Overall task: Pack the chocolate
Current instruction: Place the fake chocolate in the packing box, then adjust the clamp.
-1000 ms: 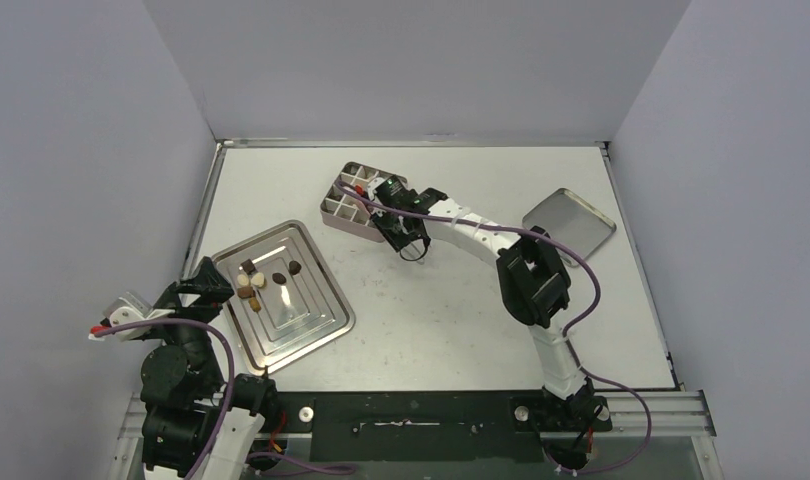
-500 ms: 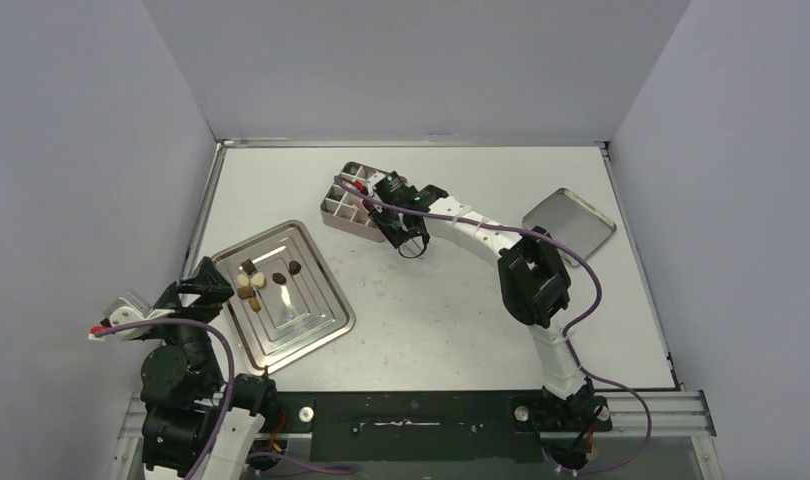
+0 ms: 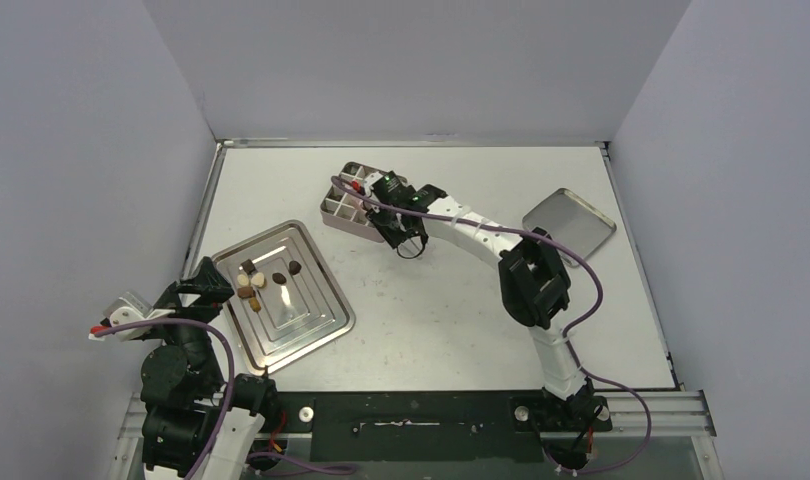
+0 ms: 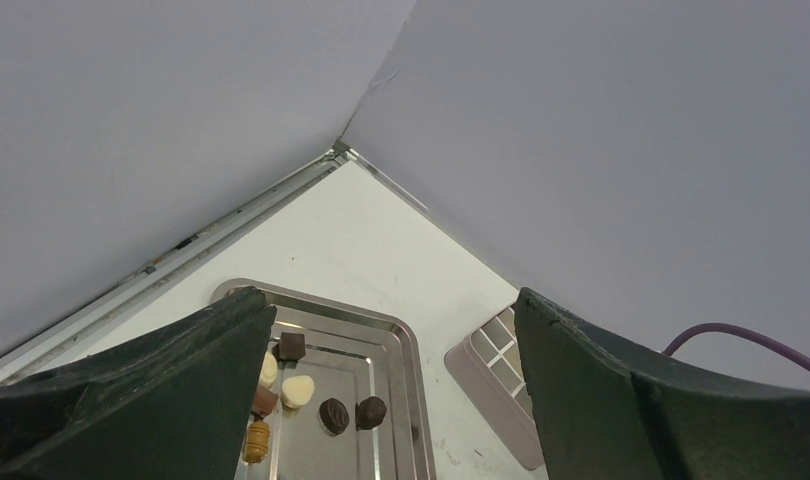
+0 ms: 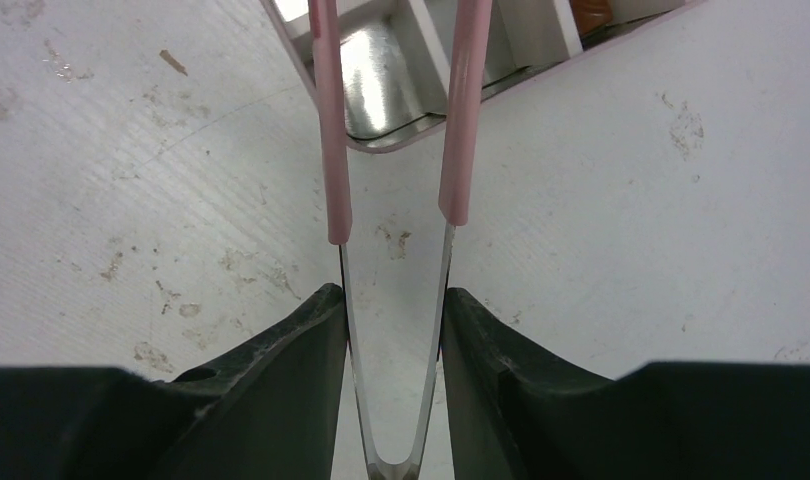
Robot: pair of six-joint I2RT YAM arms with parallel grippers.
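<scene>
Several pieces of chocolate (image 3: pixel 261 280), dark, tan and cream, lie at the far left corner of the silver stepped tray (image 3: pixel 311 320). The left wrist view shows the same chocolate (image 4: pixel 333 415) on that tray (image 4: pixel 401 330). My left gripper (image 3: pixel 206 280) hovers open by the tray's left edge, with nothing between its fingers (image 4: pixel 391 300). My right gripper (image 3: pixel 383 205) is shut on pink-tipped metal tongs (image 5: pixel 333 150), which reach over the gridded tin (image 3: pixel 343 208). The tong arms stand apart and their tips run out of the top of the right wrist view.
One brown piece (image 5: pixel 591 12) sits in a cell of the tin (image 5: pixel 381 110). A silver lid (image 3: pixel 569 220) lies flat at the far right of the table. Grey walls close in the left, back and right sides.
My right gripper with the tongs has edged slightly further over the tin. The left arm and the tray have not moved.
</scene>
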